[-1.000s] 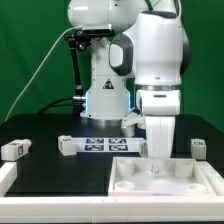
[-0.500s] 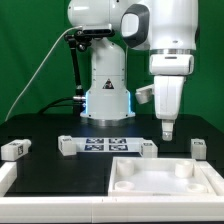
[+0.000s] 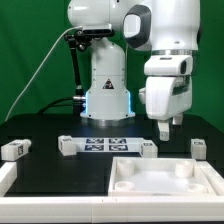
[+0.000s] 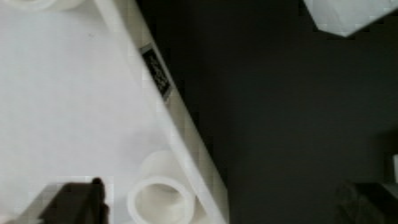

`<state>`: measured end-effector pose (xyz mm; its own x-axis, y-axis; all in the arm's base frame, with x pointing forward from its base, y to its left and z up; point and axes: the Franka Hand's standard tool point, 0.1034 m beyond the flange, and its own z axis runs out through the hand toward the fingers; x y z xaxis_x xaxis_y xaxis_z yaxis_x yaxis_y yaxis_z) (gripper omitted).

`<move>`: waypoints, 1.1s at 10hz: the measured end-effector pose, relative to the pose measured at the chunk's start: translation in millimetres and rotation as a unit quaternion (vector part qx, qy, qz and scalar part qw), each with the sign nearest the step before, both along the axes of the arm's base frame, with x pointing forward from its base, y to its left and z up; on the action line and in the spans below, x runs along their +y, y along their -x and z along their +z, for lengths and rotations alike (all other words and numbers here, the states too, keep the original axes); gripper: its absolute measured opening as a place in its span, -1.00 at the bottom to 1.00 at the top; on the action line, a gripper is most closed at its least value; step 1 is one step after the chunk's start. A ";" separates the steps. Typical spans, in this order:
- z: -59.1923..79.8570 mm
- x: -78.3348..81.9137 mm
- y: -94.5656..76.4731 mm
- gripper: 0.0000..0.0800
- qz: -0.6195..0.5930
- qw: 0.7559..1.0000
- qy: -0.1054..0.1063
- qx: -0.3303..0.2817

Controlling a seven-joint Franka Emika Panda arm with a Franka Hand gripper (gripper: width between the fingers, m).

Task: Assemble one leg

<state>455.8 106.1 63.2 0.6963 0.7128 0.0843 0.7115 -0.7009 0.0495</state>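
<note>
Several legs, small white blocks with tags, lie on the black table: one at the exterior view's left (image 3: 12,148), one beside the marker board (image 3: 67,145), one at the panel's back edge (image 3: 148,148), one at the right (image 3: 200,147). The large white panel (image 3: 150,185) with recessed corners lies in front. My gripper (image 3: 167,128) hangs open and empty, well above the panel's back right part. In the wrist view the gripper (image 4: 231,205) is above the panel's edge (image 4: 71,110), near a round recess (image 4: 160,200). A white block (image 4: 356,15) shows at the corner.
The marker board (image 3: 105,145) lies flat behind the panel. The robot base (image 3: 105,95) stands at the back, with a dark stand and cable (image 3: 72,60) beside it. A low white rim (image 3: 8,178) borders the table on the exterior view's left.
My gripper has risen from between the panel's back recesses to well above the table. In the last half second it turned a little and kept its height.
</note>
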 end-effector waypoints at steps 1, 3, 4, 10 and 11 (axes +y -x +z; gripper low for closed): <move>-1.3 10.3 9.4 0.62 -0.077 0.997 -0.009 0.008; 0.2 29.1 12.2 0.62 -0.182 0.983 -0.026 0.014; 0.3 41.4 15.9 0.62 -0.226 0.973 -0.032 0.017; -3.2 65.6 23.9 0.62 -0.495 0.865 -0.070 0.045; -4.8 66.9 27.3 0.62 -0.535 0.840 -0.076 0.047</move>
